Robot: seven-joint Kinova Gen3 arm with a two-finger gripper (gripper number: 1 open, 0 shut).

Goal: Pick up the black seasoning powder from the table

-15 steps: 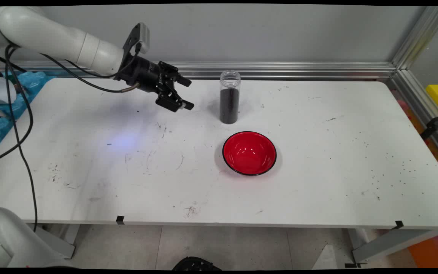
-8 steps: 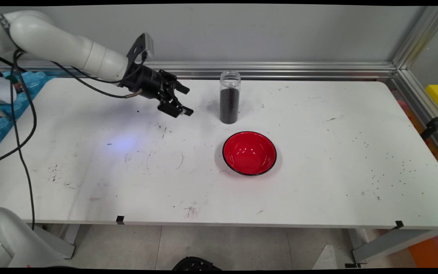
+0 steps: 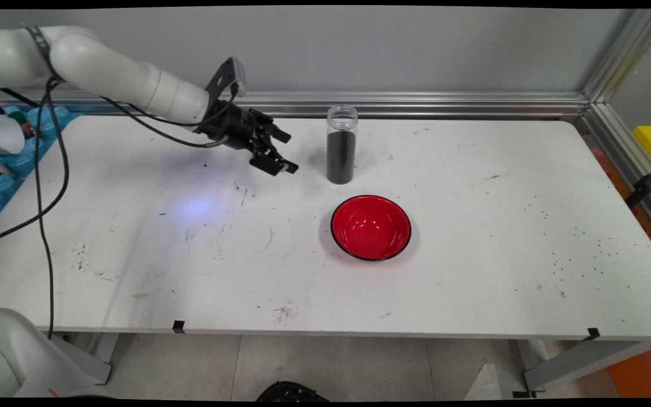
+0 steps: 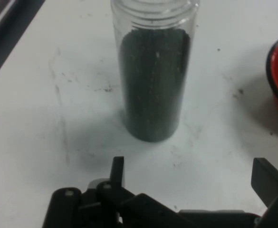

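My gripper (image 3: 285, 152) has its fingers spread apart and holds nothing, just beside the tall clear jar (image 3: 341, 144) of dark grains. The jar stands upright, untouched, behind the red bowl (image 3: 371, 227), which looks empty. In my hand view the jar's top and most of the bowl are cut off.

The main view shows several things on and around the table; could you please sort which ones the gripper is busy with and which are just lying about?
In play:
- gripper, open, empty, near the jar's left side
- jar, upright, lidless, part full of dark grains
- red bowl, empty, in front of the jar

Lying about:
- dark specks on the table
- blue clutter past the table's left edge
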